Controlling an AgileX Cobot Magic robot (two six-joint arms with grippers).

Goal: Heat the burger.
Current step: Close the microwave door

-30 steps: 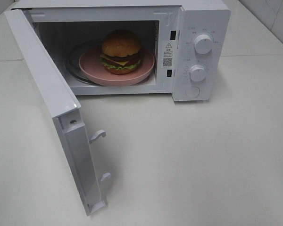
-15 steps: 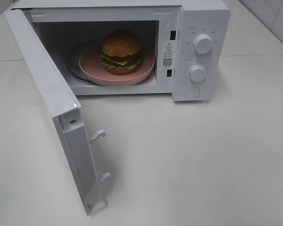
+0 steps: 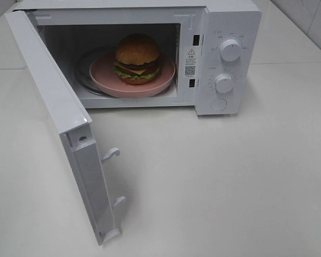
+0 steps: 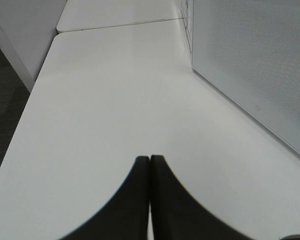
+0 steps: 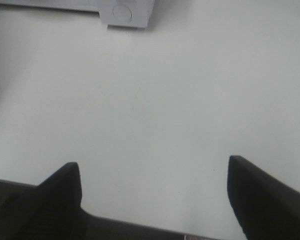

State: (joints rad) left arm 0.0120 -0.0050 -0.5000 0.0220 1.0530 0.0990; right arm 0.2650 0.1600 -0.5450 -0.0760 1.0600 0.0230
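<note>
Exterior high view: the burger (image 3: 137,59) sits on a pink plate (image 3: 104,77) inside the white microwave (image 3: 230,21), whose door (image 3: 48,91) stands wide open to the left over the desk (image 3: 230,187). Left wrist view: the left fingers (image 4: 140,200) are pressed together tip to tip, gripping nothing, over bare desk just beside the door's outer face; the burger lies beyond that door, well apart. Right wrist view: the right fingers (image 5: 60,190) are spread wide with nothing between them, above bare desk on the near side of the microwave's round button (image 5: 122,12), also well apart from the burger. Both point toward the far side; the arms' pose cannot be told beyond that.
</note>
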